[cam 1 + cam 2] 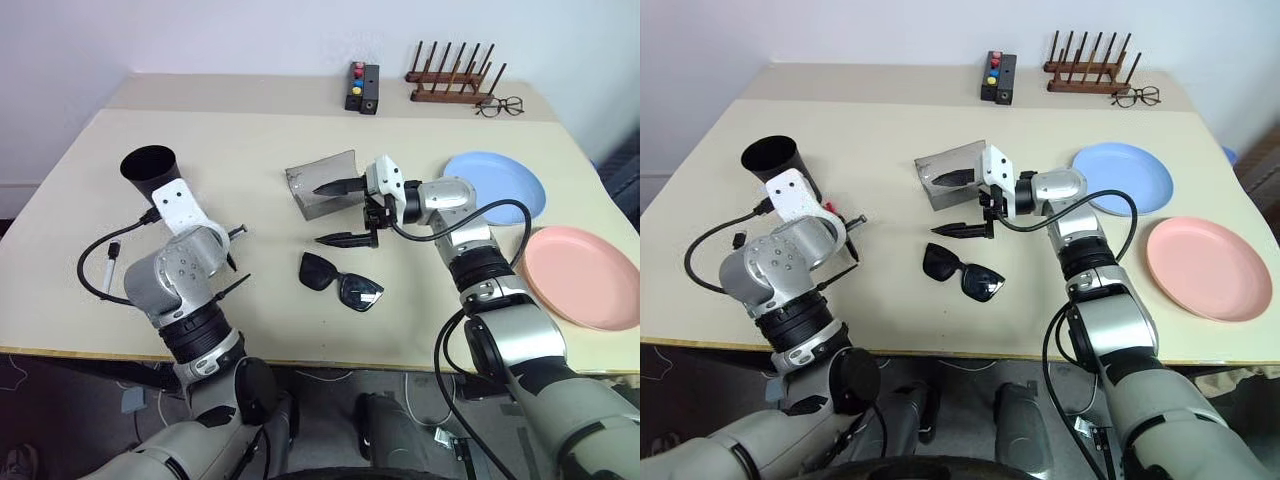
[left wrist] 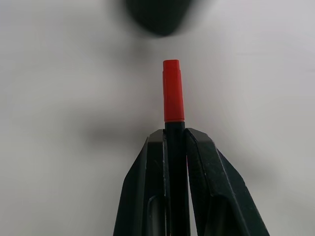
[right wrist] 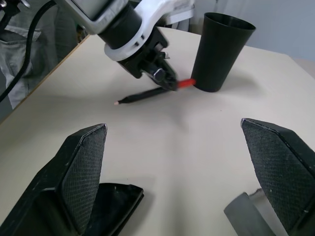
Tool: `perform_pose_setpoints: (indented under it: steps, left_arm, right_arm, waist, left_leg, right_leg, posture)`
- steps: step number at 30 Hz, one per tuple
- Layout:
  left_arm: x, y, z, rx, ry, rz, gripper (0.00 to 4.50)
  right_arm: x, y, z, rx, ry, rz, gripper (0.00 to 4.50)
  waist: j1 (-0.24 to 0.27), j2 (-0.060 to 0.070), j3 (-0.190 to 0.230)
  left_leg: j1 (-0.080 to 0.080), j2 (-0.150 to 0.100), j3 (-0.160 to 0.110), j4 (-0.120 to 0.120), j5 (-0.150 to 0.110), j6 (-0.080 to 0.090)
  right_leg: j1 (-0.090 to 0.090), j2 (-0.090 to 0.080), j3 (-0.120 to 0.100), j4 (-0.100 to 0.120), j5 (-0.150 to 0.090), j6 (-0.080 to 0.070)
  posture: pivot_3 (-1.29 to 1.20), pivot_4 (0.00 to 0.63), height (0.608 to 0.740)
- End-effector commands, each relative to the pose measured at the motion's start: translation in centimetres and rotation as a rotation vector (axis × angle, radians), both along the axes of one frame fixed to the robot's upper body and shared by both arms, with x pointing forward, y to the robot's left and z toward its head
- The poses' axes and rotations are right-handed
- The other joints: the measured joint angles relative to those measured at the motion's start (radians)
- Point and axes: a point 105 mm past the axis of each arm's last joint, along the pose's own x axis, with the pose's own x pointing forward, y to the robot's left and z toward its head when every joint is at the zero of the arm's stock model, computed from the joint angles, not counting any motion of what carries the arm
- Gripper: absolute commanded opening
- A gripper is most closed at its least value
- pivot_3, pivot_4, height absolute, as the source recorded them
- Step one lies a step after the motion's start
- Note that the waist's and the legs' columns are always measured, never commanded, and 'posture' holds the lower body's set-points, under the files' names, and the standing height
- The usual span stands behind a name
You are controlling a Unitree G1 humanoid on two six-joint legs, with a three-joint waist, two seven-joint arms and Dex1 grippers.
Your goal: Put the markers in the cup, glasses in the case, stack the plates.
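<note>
My left gripper [image 2: 173, 132] is shut on the dark marker, whose red cap [image 2: 173, 91] sticks out past the fingertips. It hovers just short of the black cup [image 1: 150, 170], on the near side. The white marker [image 1: 109, 265] lies on the table left of that arm. My right gripper [image 1: 318, 214] hangs open, pointing left, between the grey case [image 1: 322, 183] and the black sunglasses [image 1: 340, 280], which lie on the table just below it. The blue plate [image 1: 495, 185] and the pink plate [image 1: 585, 275] rest side by side at the right, apart.
At the back of the table stand a small black box with coloured buttons [image 1: 362, 87] and a wooden peg rack [image 1: 455, 80], with clear-lens spectacles [image 1: 498, 105] beside the rack. The pink plate lies close to the table's right front edge.
</note>
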Motion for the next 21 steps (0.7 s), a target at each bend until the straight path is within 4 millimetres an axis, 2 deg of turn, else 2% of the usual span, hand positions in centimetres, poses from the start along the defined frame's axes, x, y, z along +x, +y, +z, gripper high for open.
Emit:
perform_pose_setpoints:
  steps: [1, 5, 7, 13, 15, 17, 19, 21]
  left_arm:
    - [0.5, -2.3, 0.7, -0.053, -0.061, -0.063, 0.54]
    - [1.2, -2.6, 1.8, -0.022, -0.113, -0.090, 0.54]
    - [1.8, -3.0, 3.0, -0.007, -0.175, -0.119, 0.02]
    - [3.0, -3.9, 6.3, 0.146, -0.325, -0.214, 0.01]
    - [3.7, -3.8, 9.0, 0.257, -0.451, -0.245, 0.01]
    - [4.4, -3.2, 11.6, 0.293, -0.568, -0.231, 0.01]
    - [5.0, -1.6, 14.6, 0.344, -0.706, -0.174, 0.01]
    - [5.5, 0.2, 16.7, 0.390, -0.791, -0.098, 0.01]
  right_arm:
    - [0.0, -0.1, 2.4, 0.057, -0.070, -0.002, 4.50]
    - [0.2, -0.6, 2.4, 0.056, -0.076, -0.021, 4.50]
    - [0.2, -0.7, 2.5, 0.058, -0.080, -0.029, 4.50]
    - [0.4, -1.0, 3.1, 0.070, -0.090, -0.044, 4.50]
    - [0.4, -1.0, 3.3, 0.076, -0.094, -0.045, 4.50]
    - [0.4, -0.9, 3.4, 0.081, -0.096, -0.044, 4.50]
    - [0.3, -0.9, 3.5, 0.083, -0.098, -0.044, 4.50]
    - [0.3, -0.8, 3.6, 0.086, -0.100, -0.043, 4.50]
  waist:
    - [-0.004, 0.000, 0.000]
    - [-0.002, 0.000, 0.000]
    - [0.001, 0.000, 0.000]
    - [0.000, 0.000, 0.000]
    - [-0.001, 0.000, 0.000]
    - [-0.002, 0.000, 0.000]
    - [-0.001, 0.000, 0.000]
    - [-0.001, 0.000, 0.000]
  left_leg:
    - [0.000, 0.000, 0.000, 0.000, 0.000, 0.000]
    - [0.000, 0.000, 0.000, -0.001, 0.000, 0.000]
    - [0.000, 0.000, 0.000, -0.001, 0.000, 0.000]
    - [0.000, 0.000, 0.000, 0.000, 0.000, 0.000]
    - [0.000, 0.000, 0.000, -0.001, 0.000, 0.000]
    - [0.000, 0.000, 0.000, -0.001, 0.001, -0.001]
    - [0.000, 0.000, 0.000, -0.001, 0.001, -0.001]
    - [0.000, 0.000, 0.000, -0.001, 0.001, -0.001]
  right_leg:
    - [-0.001, 0.000, 0.000, 0.000, 0.000, 0.000]
    - [-0.001, 0.000, 0.000, 0.000, 0.000, 0.000]
    - [-0.001, 0.000, 0.000, 0.000, 0.000, 0.000]
    - [0.000, 0.000, 0.000, 0.000, 0.000, 0.000]
    - [-0.001, 0.000, 0.000, 0.000, 0.000, 0.000]
    - [-0.002, 0.001, 0.000, 0.001, 0.000, 0.000]
    - [-0.002, 0.001, 0.000, 0.001, 0.000, 0.000]
    - [-0.002, 0.000, 0.000, 0.001, 0.000, 0.000]
  posture:
    - [0.00, 0.150, 0.740]
    - [0.00, 0.150, 0.740]
    - [0.00, 0.150, 0.740]
    - [0.00, 0.150, 0.740]
    - [0.00, 0.150, 0.740]
    - [0.00, 0.150, 0.740]
    - [0.00, 0.150, 0.740]
    - [0.00, 0.150, 0.740]
